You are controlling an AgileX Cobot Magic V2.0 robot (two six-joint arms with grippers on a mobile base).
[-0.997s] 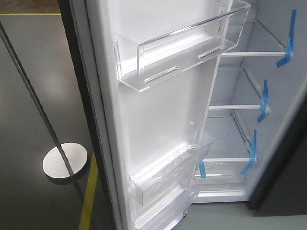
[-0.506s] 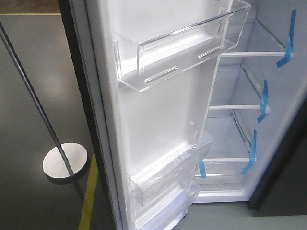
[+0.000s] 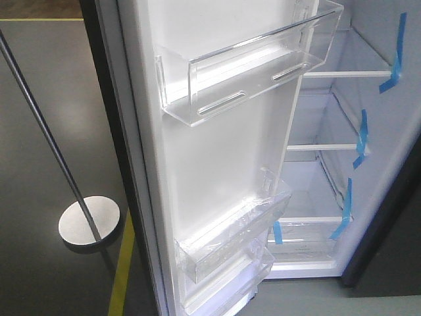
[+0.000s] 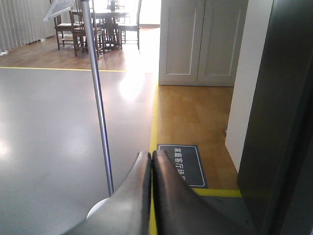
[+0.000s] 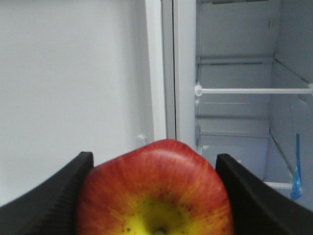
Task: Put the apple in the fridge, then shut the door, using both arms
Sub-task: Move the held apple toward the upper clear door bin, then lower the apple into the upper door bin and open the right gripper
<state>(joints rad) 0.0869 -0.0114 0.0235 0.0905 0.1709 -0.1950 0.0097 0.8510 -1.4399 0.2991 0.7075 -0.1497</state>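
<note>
Right tool (image 5: 154, 193) held the apple (image 5: 154, 196), 1 dark finger (image 5: 49, 196) at 9 o'clock of it and the other at 3 o'clock, yellow stem patch toward the camera. The apple was not in the fridge (image 3: 329, 112) yet. In the right wrist view the open compartment with a white-edged shelf (image 5: 254, 90) sat at 2 o'clock of the apple, and a plain white panel, maybe the door lining, at 10 o'clock.

Left tool (image 4: 150, 159) was pinched narrow, fingers touching, nothing between them. A dark grey slab (image 4: 279, 122) stood at 3 o'clock of it, probably the door's outer face or the shell. A thin pole (image 4: 100, 122) stood at 11 o'clock.

Front view showed the door (image 3: 210, 158) swung wide, clear bins (image 3: 250, 72) on its white face, and shelves with blue tape (image 3: 398, 56) inside. No arm showed there.

Risks, as judged:
- The apple could clip the white frame strip (image 5: 168, 73) at 12 o'clock if the arm went straight in, since the opening lay off to the right.
- A round, glossy apple could roll off a glass shelf once released.
- The door could catch the right arm if the left pushed early.
- The left arm could knock the pole, which stood close.
</note>
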